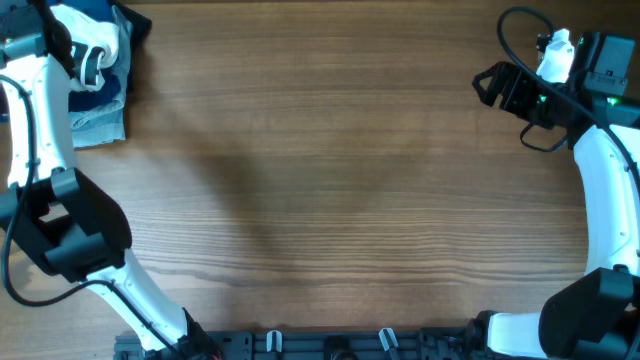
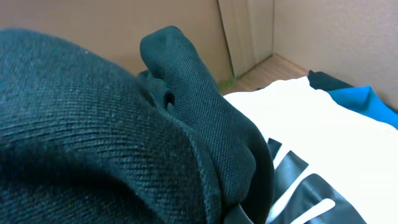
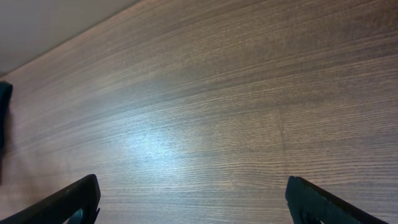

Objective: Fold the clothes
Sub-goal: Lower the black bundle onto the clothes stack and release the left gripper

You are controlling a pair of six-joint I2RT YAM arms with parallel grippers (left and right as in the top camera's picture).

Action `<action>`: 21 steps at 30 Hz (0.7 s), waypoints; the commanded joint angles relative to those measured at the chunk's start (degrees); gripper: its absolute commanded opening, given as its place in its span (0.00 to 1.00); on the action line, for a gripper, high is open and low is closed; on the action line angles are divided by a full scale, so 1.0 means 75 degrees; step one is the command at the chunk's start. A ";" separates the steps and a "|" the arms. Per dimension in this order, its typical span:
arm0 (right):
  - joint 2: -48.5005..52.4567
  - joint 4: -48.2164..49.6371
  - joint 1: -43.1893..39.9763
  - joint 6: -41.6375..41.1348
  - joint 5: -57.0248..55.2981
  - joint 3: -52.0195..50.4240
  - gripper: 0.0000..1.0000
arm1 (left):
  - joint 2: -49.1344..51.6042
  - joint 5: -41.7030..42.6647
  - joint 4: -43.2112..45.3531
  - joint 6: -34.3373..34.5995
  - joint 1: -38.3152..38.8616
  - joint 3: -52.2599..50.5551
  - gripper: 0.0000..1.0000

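the table is brown wood with long thin lines running across it, and it looks smooth and a bit shiny. the clothes are at the far left corner of the table, above a pile of other cloth. they are black and soft, with a fine woven grain, and they are bunched up in fat folds with one rounded bump poking up. the left gripper is up above that pile with its jaws squeezed together on the clothes, and the black cloth is heaped so close that it hides the fingers in the left wrist view. just beside the clothes lies a flat white shirt with big dark block letters. a smooth bright blue cloth peeks out from behind the shirt. from above, a pale blue cloth sticks out at the near edge of the pile. the right gripper is at the far right side, well apart from the pile, with its two dark fingers spread wide over bare wood and nothing between them.
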State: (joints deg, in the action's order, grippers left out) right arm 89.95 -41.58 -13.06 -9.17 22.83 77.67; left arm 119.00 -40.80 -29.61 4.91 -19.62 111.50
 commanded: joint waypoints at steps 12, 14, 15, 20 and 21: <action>0.0079 -0.0187 0.0017 -0.0201 -0.0108 -0.0052 0.96 | 0.0863 0.2742 0.2127 0.1871 0.0254 0.0090 0.09; 0.0079 -0.0187 0.0017 -0.0207 -0.0105 -0.0052 0.96 | 0.1003 0.2871 0.2538 0.1868 0.0367 0.0093 0.35; 0.0079 -0.0184 0.0017 -0.0207 -0.0105 -0.0052 0.96 | 0.1096 0.2865 0.2789 0.1862 0.0446 0.0090 0.63; 0.0079 -0.0184 0.0017 -0.0195 -0.0108 -0.0052 0.96 | 0.1355 0.2862 0.3500 0.1807 0.0635 0.0093 1.00; 0.0079 -0.0181 0.0017 -0.0198 -0.0108 -0.0052 0.96 | 0.1355 0.2865 0.3526 0.1807 0.0638 0.0093 1.00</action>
State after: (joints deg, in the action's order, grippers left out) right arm 89.95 -42.87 -13.06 -10.26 22.83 77.62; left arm 127.57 -20.73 -4.10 17.96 -15.29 111.50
